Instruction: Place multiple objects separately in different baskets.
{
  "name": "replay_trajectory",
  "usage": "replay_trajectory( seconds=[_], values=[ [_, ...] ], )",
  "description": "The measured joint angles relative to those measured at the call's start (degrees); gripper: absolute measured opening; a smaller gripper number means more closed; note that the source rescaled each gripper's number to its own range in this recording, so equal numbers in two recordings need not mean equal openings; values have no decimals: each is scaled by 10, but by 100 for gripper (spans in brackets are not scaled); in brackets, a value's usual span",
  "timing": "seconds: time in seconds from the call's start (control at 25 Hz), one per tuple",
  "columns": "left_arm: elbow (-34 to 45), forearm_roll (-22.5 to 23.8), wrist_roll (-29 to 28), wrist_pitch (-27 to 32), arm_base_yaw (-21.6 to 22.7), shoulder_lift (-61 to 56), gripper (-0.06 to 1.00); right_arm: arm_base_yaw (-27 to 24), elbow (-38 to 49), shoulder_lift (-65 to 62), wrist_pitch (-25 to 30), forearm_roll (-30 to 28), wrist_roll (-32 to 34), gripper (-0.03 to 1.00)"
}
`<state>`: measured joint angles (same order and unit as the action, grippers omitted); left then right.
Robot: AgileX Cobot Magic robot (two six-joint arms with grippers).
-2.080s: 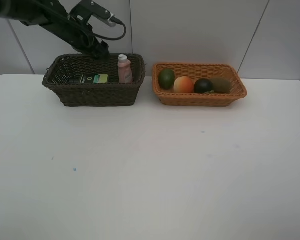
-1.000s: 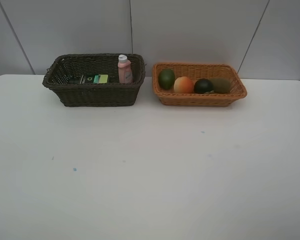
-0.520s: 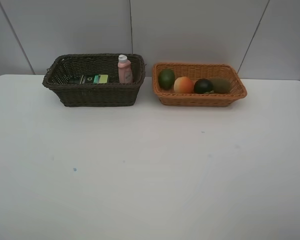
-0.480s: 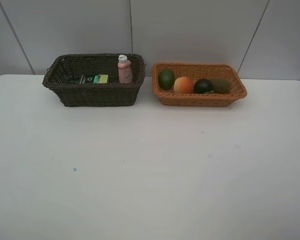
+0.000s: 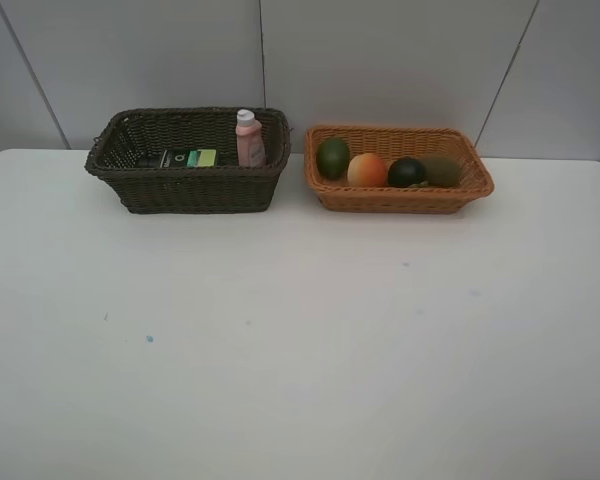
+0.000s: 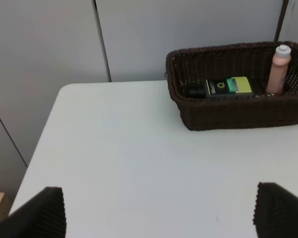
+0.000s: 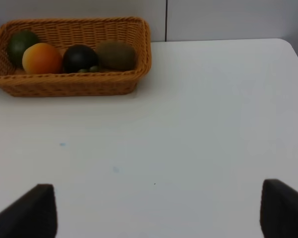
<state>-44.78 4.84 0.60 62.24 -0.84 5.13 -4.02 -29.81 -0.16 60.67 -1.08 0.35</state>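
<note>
With every item already sitting in a basket, the sort looks finished to me, so the risks from here are small ones. Over in the dark brown basket [image 5: 187, 160] the pink white-capped bottle [image 5: 248, 138] stands upright against the far right corner, and that is the one thing I would worry about: it is tall and narrow, so a knock to the basket could tip it. Beside it the dark-green box [image 5: 186, 157] lies flat on the floor of the basket, with something dark at its left end that I cannot make out. Across the gap, the light orange-tan basket [image 5: 397, 168] holds the green fruit [image 5: 332, 157], the orange-red fruit [image 5: 367, 170], the dark-green round fruit [image 5: 407, 172] and the brown kiwi [image 5: 442, 170], packed in a row and touching; its walls are low, so a bump there could roll one out onto the white table [image 5: 300, 340]. Neither arm shows in the high view. On the wrist views, the left gripper [image 6: 159, 210] has its jaws spread wide over bare table, gripping nothing, well short of the dark basket. Same story for the right gripper [image 7: 159, 208]: wide apart, empty, touching nothing.
</note>
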Motion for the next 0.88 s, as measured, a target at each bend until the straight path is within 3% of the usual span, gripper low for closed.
replay_trajectory(
  seconds=[0.44, 0.88],
  values=[
    [90, -2, -22, 44, 3, -55, 100, 0, 0, 0, 0, 0, 0, 98],
    [159, -7, -22, -10, 3, -56, 100, 0, 0, 0, 0, 0, 0, 98]
  ],
)
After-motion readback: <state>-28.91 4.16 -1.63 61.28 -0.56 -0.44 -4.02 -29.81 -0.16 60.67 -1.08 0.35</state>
